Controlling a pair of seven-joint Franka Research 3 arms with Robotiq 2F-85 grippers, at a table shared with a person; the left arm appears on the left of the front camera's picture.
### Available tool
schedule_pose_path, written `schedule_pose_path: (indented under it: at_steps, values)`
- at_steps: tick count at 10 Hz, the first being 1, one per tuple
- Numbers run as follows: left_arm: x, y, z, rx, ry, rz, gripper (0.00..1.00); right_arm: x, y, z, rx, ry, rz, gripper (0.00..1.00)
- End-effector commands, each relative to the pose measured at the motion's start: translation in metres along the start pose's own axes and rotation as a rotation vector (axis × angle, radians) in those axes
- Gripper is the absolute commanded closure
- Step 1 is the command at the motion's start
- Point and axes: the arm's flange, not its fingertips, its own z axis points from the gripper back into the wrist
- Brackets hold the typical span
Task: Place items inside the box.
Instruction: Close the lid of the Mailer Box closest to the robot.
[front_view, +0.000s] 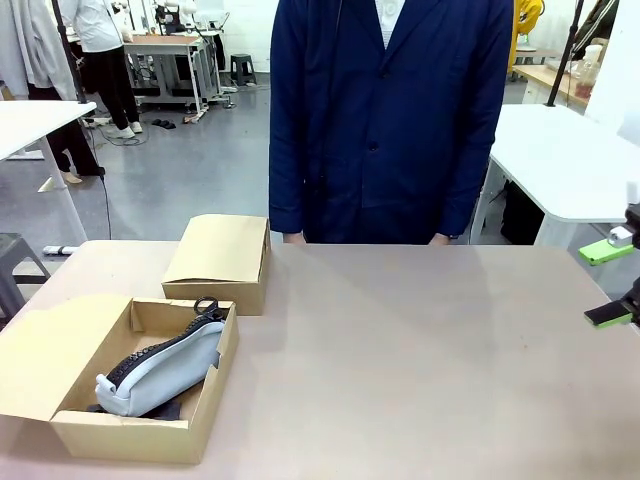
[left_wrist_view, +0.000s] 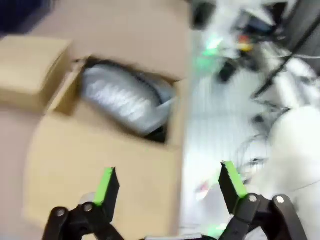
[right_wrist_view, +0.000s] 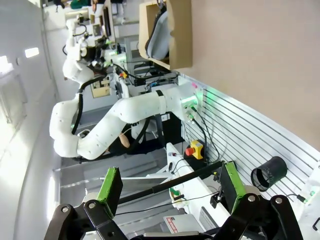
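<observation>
1. Front view: the grey zip pencil pouch (front_view: 160, 372) lies inside the wide brown cardboard box (front_view: 130, 440) – lid flap open; something dark shows beneath it, perhaps the stapler
2. Left gripper (left_wrist_view: 167, 185) and right gripper (right_wrist_view: 171, 186) both spread, empty – packing looks nearly finished

A robotics lab or workshop: white worktables (front_view: 570, 160) stand on a grey floor (front_view: 170, 190), a far bench (front_view: 165, 45) carries equipment (details too small to read), and a white robot arm (right_wrist_view: 115, 117) sits beside cabling.
</observation>
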Motion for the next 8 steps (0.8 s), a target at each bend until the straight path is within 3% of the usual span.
schedule_pose_path:
  at_steps: [1,2,5,6,7,8]
  values:
    - [-0.020,0.044,0.029,0.387,-0.184,-0.070,0.00,-0.002,0.004,0.001,0.019,-0.004,-0.013,0.00]
    - [0.000,0.000,0.000,0.000,0.000,0.000,0.00,-0.002,0.004,0.001,0.019,-0.004,-0.013,0.00]
    - [0.000,0.000,0.000,0.000,0.000,0.000,0.00,-0.002,0.004,0.001,0.019,-0.004,-0.013,0.00]
    - [-0.012,0.013,0.003,0.052,-0.023,-0.011,0.00,-0.002,0.004,0.001,0.019,-0.004,-0.013,0.00]
    - [-0.015,0.027,-0.003,0.229,0.032,-0.143,0.00,-0.002,0.004,0.001,0.019,-0.004,-0.013,0.00]
    - [-0.018,0.041,-0.001,0.221,0.039,-0.234,0.00,-0.002,0.004,0.001,0.019,-0.004,-0.013,0.00]
